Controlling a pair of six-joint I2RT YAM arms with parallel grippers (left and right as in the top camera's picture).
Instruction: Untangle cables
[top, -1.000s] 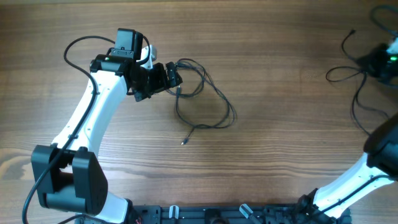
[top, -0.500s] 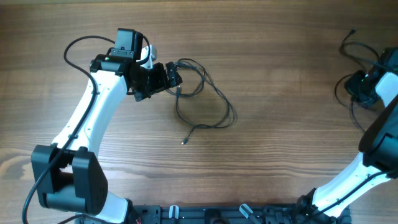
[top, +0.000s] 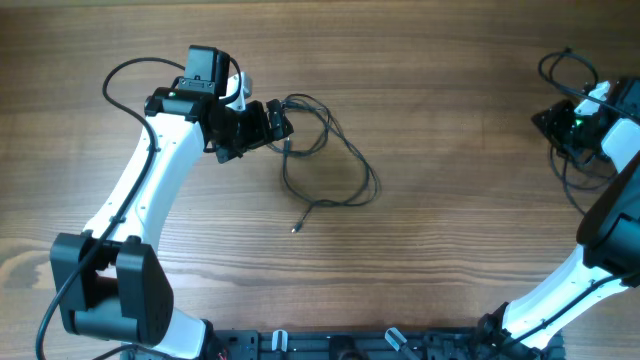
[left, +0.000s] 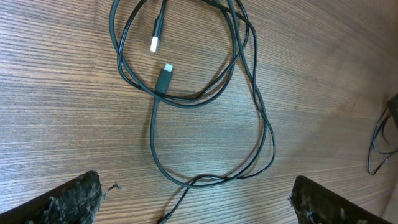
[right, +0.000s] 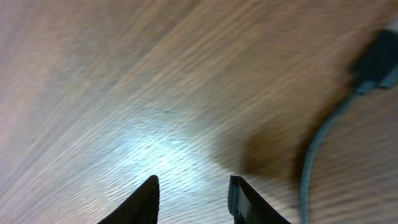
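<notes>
L claw (top: 278, 126) spread wide, empty, over worktop (top: 440, 200). Looped cables (left: 153, 143) lie just ahead of it, long axis running away twd centre, so L claw is far nearer. R claw (right: 194, 194), far right, part-open, holds nothing. A second cable (right: 311, 158) lies just beside it.

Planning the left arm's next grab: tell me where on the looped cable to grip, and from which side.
Probably the black plug end inside the upper loop: rigid, free, bare wood either side. Bring the open left gripper straight down, jaws astride its narrow sides.
</notes>
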